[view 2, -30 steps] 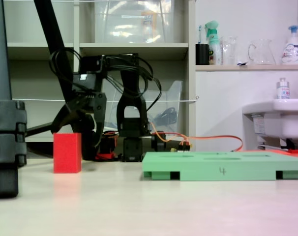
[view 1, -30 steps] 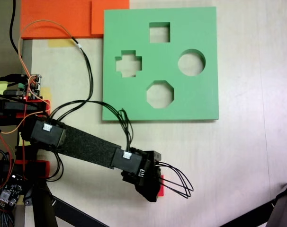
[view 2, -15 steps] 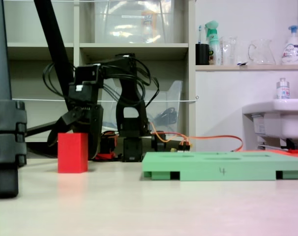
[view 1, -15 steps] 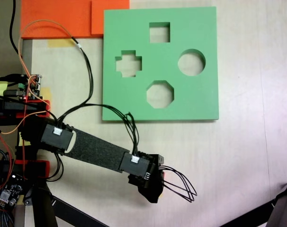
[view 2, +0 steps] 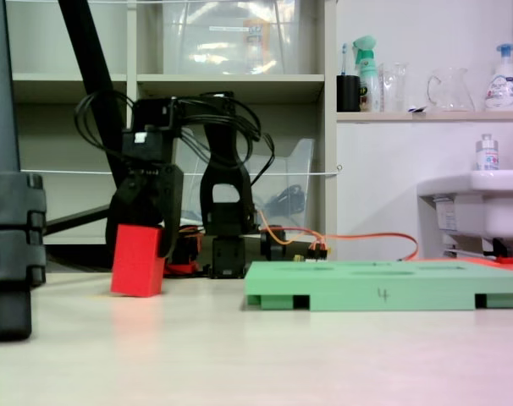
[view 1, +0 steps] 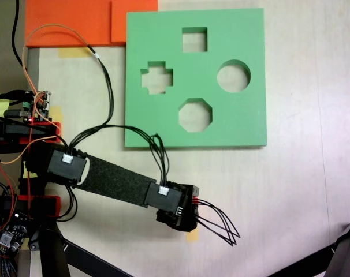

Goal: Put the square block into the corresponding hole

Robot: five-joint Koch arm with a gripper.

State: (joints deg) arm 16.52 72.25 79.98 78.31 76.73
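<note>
Beside the green board (view 2: 383, 295) on the table (view 2: 256, 355), the claw (view 2: 142, 227) gripped the tilted red block (view 2: 138, 260), one edge apparently on the table. Grasp done; carrying it to the square hole (view 1: 194, 39) remained.

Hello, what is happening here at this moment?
A small robot arm has its gripper down on the square block, which is tilted, with one edge on the table. The green board lies apart, flat, and its square hole is empty. The block is not yet carried over.
</note>
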